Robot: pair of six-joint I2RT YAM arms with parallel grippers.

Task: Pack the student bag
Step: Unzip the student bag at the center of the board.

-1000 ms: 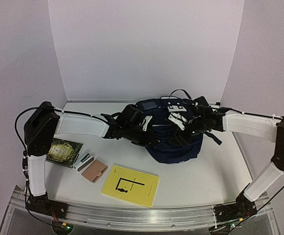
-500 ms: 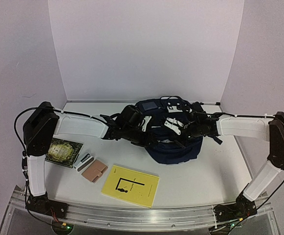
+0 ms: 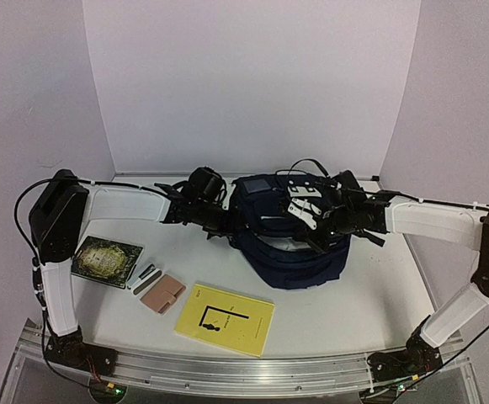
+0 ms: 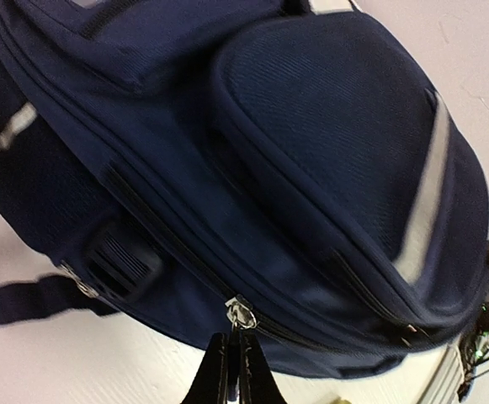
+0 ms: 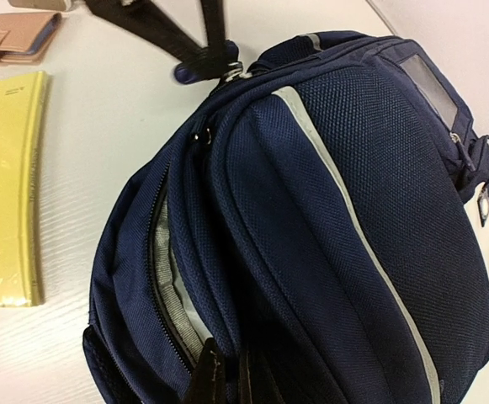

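The student bag (image 3: 288,244), dark navy with pale piping, lies mid-table. My left gripper (image 3: 225,222) is at its left side, and my right gripper (image 3: 310,234) sits over its top right. In the left wrist view the left gripper (image 4: 234,364) is shut on the zip pull hanging from the silver slider (image 4: 244,312). The right wrist view has the right gripper (image 5: 227,372) shut on a fold of bag fabric beside a partly open zip (image 5: 162,278) with grey lining inside.
A yellow book (image 3: 225,318) lies in front of the bag. Left of it are a pink wallet (image 3: 162,293), a grey-and-black stapler (image 3: 146,276) and a green-covered book (image 3: 103,259). White walls close the back and both sides.
The right gripper has shut on the bag fabric. My left arm has drawn back to the left with the zip pull, and the bag now lies stretched wider between the two grippers.
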